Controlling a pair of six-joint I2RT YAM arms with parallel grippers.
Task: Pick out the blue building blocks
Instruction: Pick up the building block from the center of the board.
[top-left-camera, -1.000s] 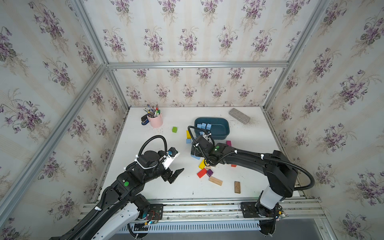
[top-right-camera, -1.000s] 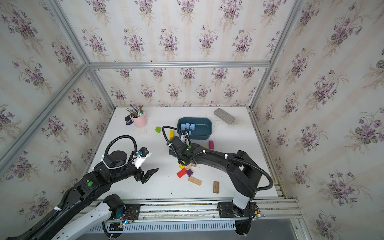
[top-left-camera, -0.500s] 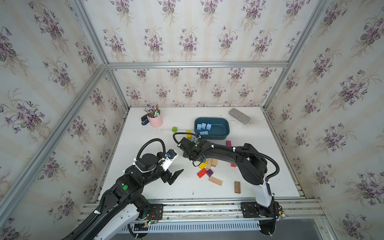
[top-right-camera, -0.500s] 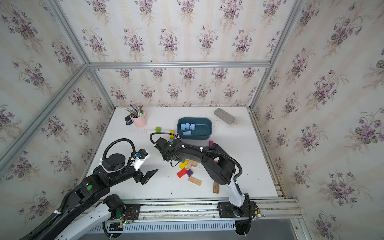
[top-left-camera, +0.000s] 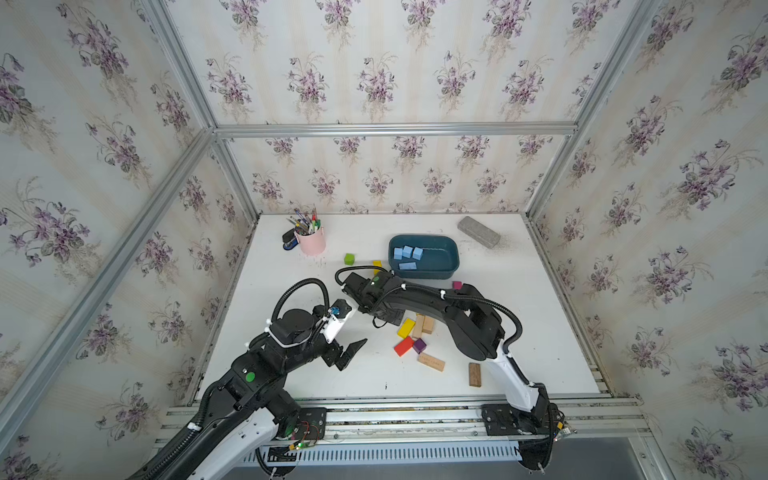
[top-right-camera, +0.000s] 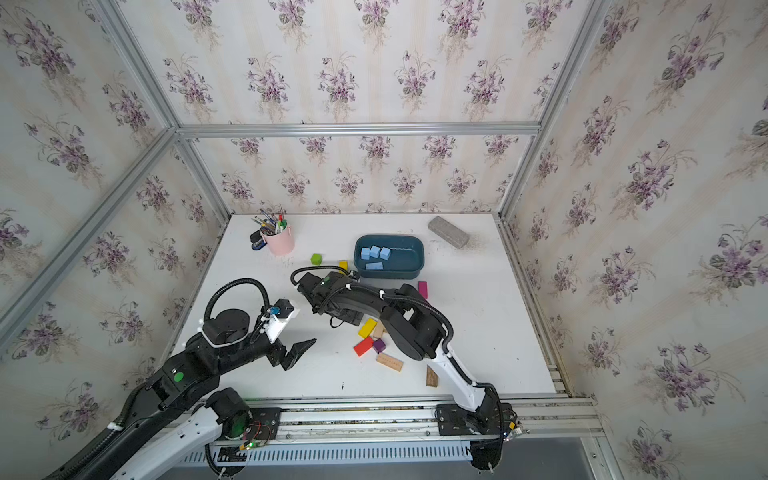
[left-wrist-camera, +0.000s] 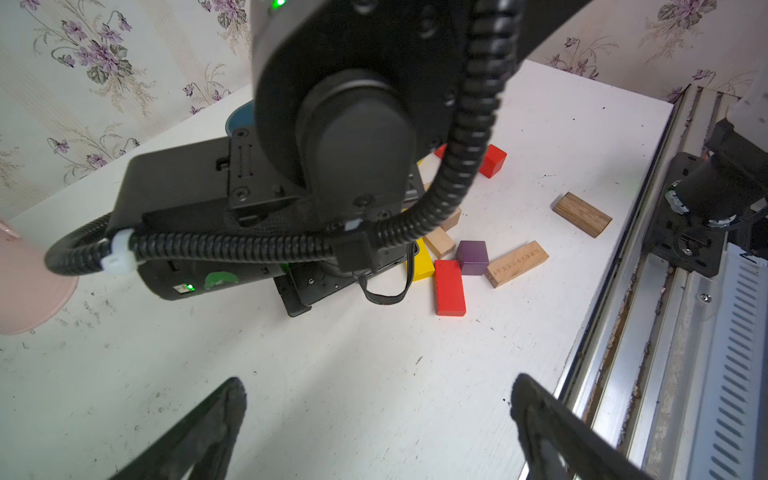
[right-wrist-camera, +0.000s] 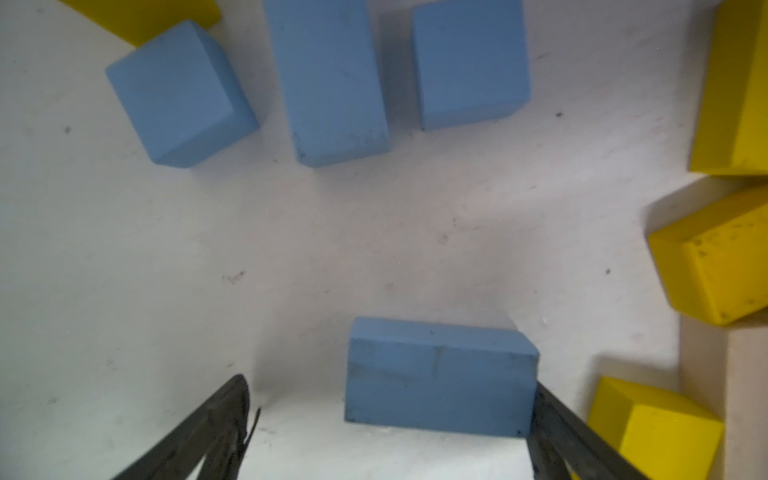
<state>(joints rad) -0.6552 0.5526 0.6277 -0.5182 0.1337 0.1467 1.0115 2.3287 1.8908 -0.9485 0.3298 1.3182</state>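
Change since a second ago: the right arm has drawn back from the near-left corner of the teal tub (top-left-camera: 432, 274) and folded in at the elbow. Its gripper now stands low over the table just left and in front of the tub. The left arm has barely shifted.

Left gripper (left-wrist-camera: 376, 399): well to the left and front of the tub, over bare table, fingers spread wide, holding nothing.

Right gripper (right-wrist-camera: 386, 384): fingers spread wide, nothing gripped. One oblong blue block (right-wrist-camera: 440, 378) lies flat on the table between them, off-centre and touching one finger (right-wrist-camera: 552, 419). Three more blue blocks (right-wrist-camera: 328, 79) lie on the table just beyond it, with yellow blocks (right-wrist-camera: 715, 270) to one side. In both top views the arm hides all of these.

Tub: four blue blocks in the tub (top-left-camera: 407, 252), three cubes and one flat brick, gathered at its left end.

Assessment: four sorted, four visibly outstanding, so roughly half done. The step in hand appears to be closing on the oblong block.
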